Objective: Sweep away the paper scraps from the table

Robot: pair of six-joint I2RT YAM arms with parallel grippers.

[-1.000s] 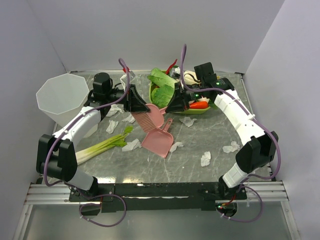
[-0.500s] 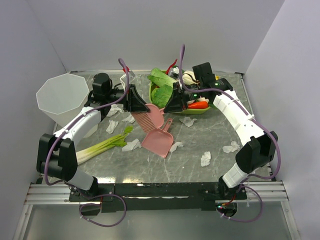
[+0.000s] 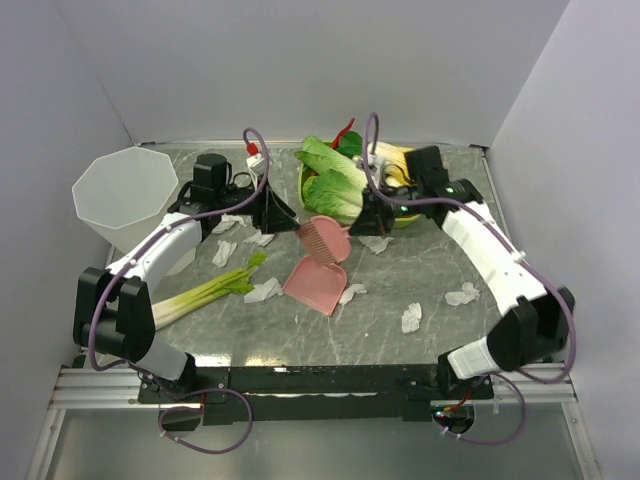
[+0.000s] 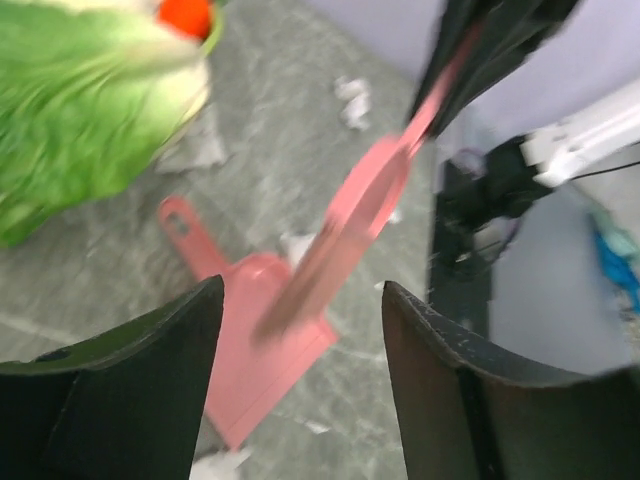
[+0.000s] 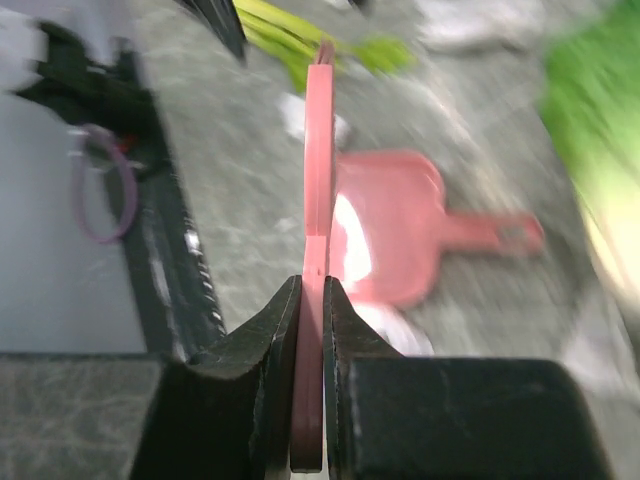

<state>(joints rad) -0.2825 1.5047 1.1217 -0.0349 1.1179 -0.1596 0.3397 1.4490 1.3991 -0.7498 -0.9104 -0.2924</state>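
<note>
Several white paper scraps [image 3: 265, 290] lie spread over the grey-green table [image 3: 400, 345], one by the dustpan's corner [image 3: 352, 293], two at the right [image 3: 411, 318] [image 3: 462, 294]. A pink dustpan [image 3: 315, 285] lies flat mid-table. My right gripper [image 3: 365, 215] is shut on the handle of a pink brush [image 3: 325, 240], which hangs over the dustpan; the right wrist view shows the handle [image 5: 310, 400] pinched between the jaws of the right gripper [image 5: 311, 285]. My left gripper [image 3: 275, 210] stands open just left of the brush, apart from it; the left gripper [image 4: 302, 290] holds nothing, with the brush [image 4: 350, 220] ahead of it.
A tall white bin [image 3: 125, 195] stands at the back left. A leek [image 3: 205, 292] lies at the front left by my left arm. A green bowl of leafy vegetables [image 3: 335, 185] sits at the back centre. Walls close in three sides.
My left gripper has opened and let go of the brush. The right gripper now holds the brush alone, tilted up over the dustpan, and the right arm has swung right.
</note>
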